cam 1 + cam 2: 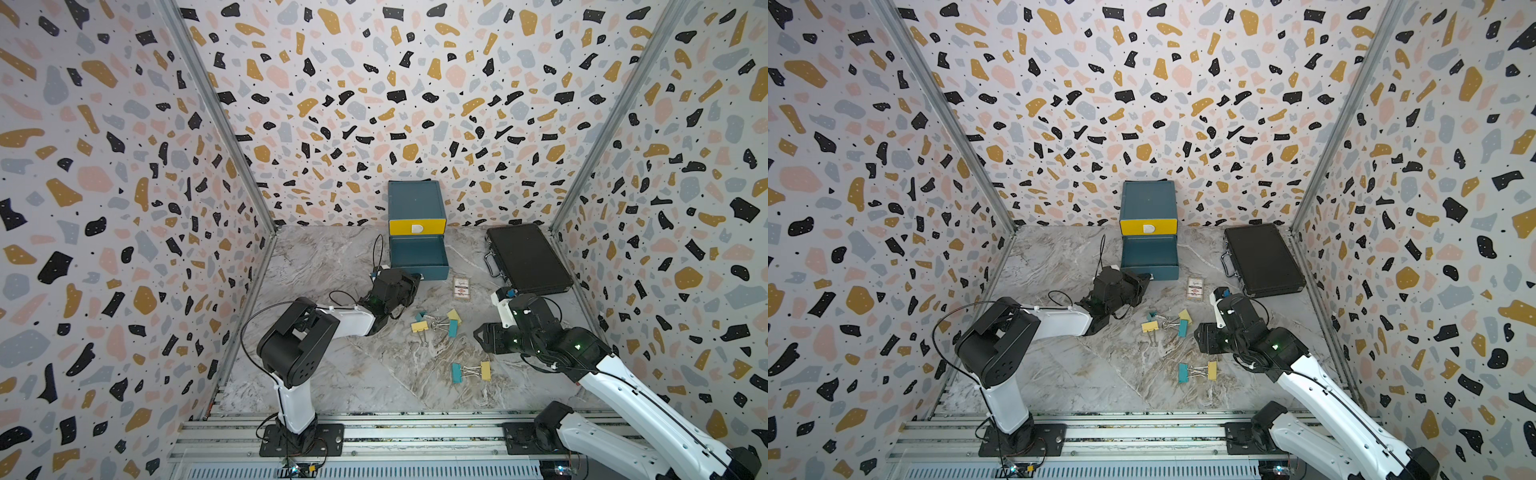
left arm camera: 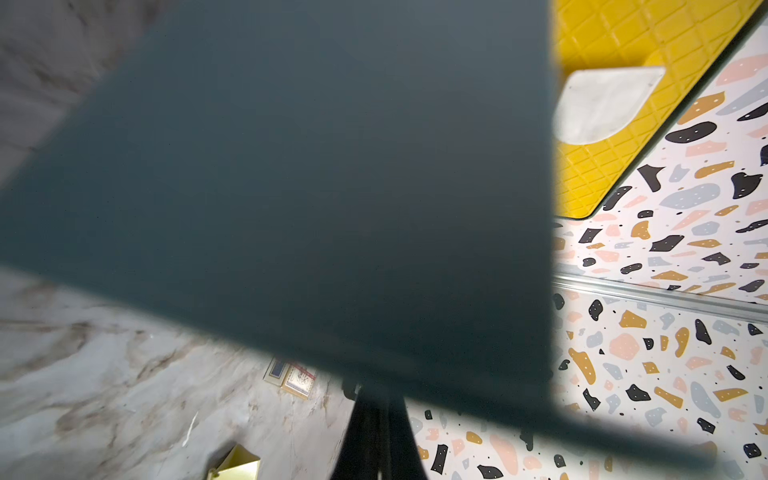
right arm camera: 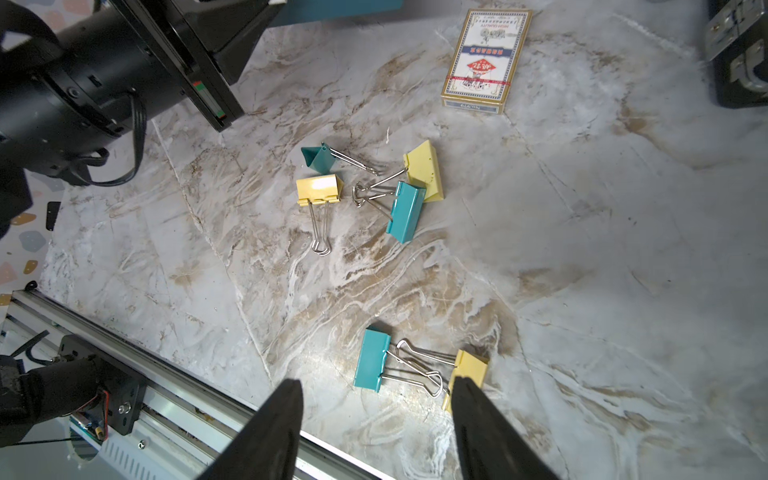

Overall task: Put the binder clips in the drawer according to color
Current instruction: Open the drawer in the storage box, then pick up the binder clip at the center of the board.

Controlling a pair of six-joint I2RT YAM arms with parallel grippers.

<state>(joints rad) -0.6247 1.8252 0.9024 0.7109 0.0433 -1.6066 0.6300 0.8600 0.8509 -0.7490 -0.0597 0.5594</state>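
Observation:
The drawer [image 1: 417, 203] chest stands at the back, with its yellow top drawer closed and a teal drawer [image 1: 419, 255] pulled out and empty. Several binder clips lie on the marble floor. Teal [image 3: 318, 158], yellow [image 3: 319, 189], yellow [image 3: 424, 170] and teal [image 3: 406, 212] clips form a cluster. Nearer lie a teal clip [image 3: 372, 359] and a yellow clip [image 3: 471, 365]. My left gripper [image 1: 413, 279] is shut at the open drawer's front handle, its tips [image 2: 377, 415] hidden behind blurred teal. My right gripper [image 3: 376, 385] hangs open above the near pair, holding nothing.
A printed card packet [image 1: 461, 288] lies just right of the open drawer. A flat black briefcase [image 1: 528, 259] sits at the back right. An aluminium rail [image 1: 374, 428] runs along the front edge. Terrazzo walls close in the sides and back.

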